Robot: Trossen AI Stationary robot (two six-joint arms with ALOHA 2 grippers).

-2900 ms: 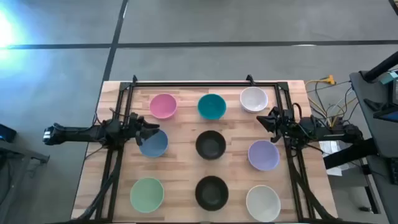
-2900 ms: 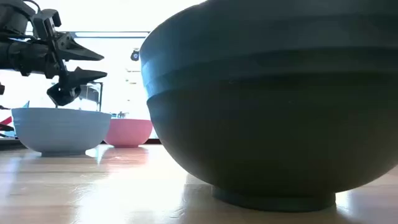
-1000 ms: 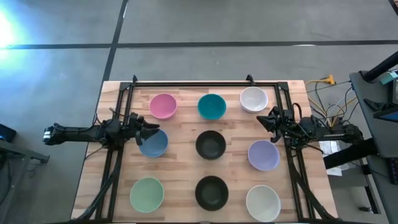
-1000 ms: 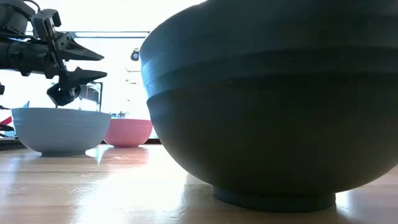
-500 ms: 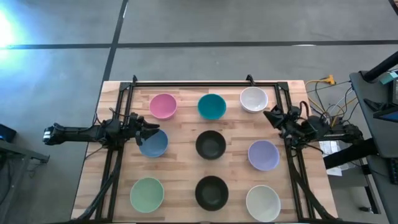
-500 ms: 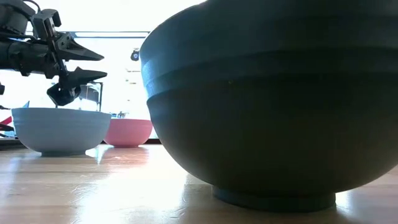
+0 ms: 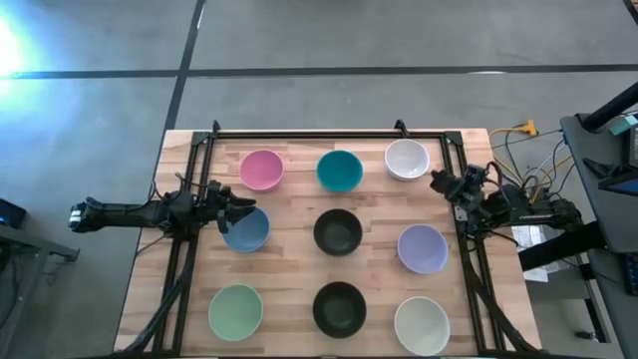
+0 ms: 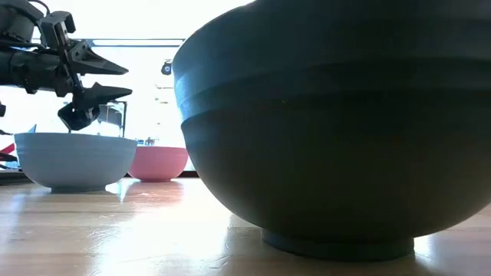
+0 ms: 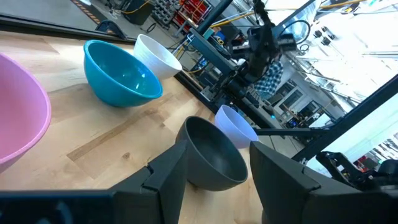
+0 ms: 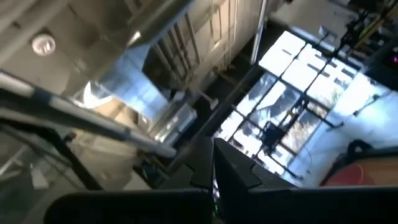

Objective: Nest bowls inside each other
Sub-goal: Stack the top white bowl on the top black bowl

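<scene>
Bowls sit separate on the worktop (image 7: 299, 224), none nested yet. Only my right gripper (image 7: 440, 182) has changed: in the last second it swung up a little and is still just beside the white bowl (image 7: 407, 160). I judge it is drawing up and back, away from the bowls. Its wrist view looks up into the room, and its jaws are shut.

My left gripper (image 7: 239, 206) has not moved. It hovers over the blue bowl (image 7: 246, 230) with jaws apart and empty.

I count nine bowls: one blue, one pink (image 7: 261, 170), one teal (image 7: 339, 171), one lavender, one pale green (image 7: 235, 310), two white, the other (image 7: 422, 325) well beyond the right jaws, and two black (image 7: 338, 231) (image 7: 339, 307) between the arms.
</scene>
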